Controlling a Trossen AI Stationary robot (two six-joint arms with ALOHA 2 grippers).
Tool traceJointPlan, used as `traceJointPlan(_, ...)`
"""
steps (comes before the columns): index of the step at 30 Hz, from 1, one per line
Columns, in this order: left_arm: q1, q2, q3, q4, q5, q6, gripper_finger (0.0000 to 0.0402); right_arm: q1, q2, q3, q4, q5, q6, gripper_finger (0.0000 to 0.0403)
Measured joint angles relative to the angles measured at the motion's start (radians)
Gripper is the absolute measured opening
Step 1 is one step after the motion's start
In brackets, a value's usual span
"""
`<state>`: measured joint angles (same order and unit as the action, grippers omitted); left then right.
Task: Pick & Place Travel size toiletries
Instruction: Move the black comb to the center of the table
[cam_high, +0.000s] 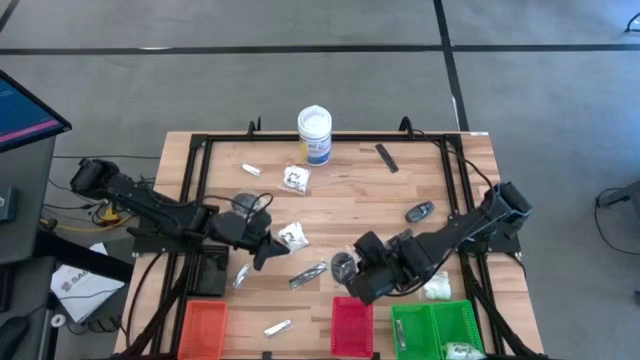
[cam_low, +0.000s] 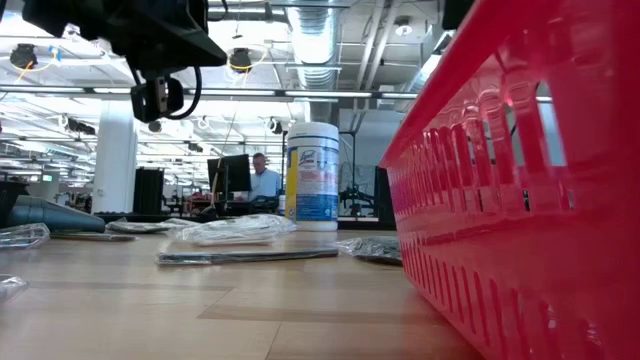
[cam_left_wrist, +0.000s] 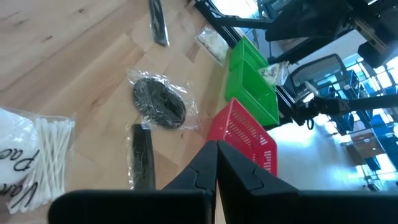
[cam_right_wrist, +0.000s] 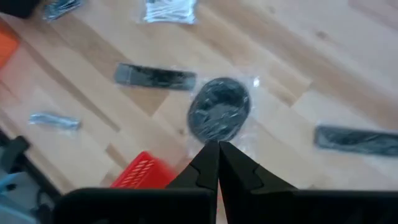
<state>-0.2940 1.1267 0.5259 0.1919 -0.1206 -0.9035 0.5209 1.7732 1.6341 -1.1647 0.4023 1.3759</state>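
Travel toiletries lie scattered on the wooden table. A dark disc in a clear packet (cam_high: 343, 265) (cam_right_wrist: 219, 109) (cam_left_wrist: 158, 102) lies flat near the red tray. Beside it are a black stick in a clear sleeve (cam_high: 308, 273) (cam_left_wrist: 142, 155) (cam_right_wrist: 154, 76) and a cotton-swab packet (cam_high: 292, 236) (cam_left_wrist: 43, 162). My left gripper (cam_high: 268, 248) (cam_left_wrist: 216, 155) is shut and empty, raised above the table just left of the swab packet. My right gripper (cam_high: 350, 280) (cam_right_wrist: 217, 149) is shut and empty, hovering roughly above the disc packet.
A white tub with a blue label (cam_high: 314, 135) (cam_low: 312, 175) stands at the far edge. Orange (cam_high: 203, 328), red (cam_high: 352, 325) (cam_low: 520, 200) and green (cam_high: 435, 330) trays line the near edge. More packets, a black stick (cam_high: 386, 157) and silvery sachets (cam_high: 277, 326) lie around.
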Motion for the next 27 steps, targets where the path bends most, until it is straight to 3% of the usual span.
traceJointPlan(8,0.034,0.0,0.0,-0.001,0.017,0.001,0.0,-0.044,-0.091,-0.146,0.113,-0.001,-0.074,0.0)
traceJointPlan(17,0.1,0.0,0.0,-0.001,0.018,0.006,0.0,-0.121,-0.296,-0.414,0.286,-0.004,-0.047,0.0)
traceJointPlan(23,0.154,0.0,0.0,-0.001,0.018,0.006,0.0,-0.301,-0.452,-0.545,0.245,0.007,-0.066,0.0)
traceJointPlan(27,0.185,0.0,0.0,0.0,0.017,-0.015,0.0,-0.499,-0.524,-0.58,0.238,-0.078,-0.234,0.0)
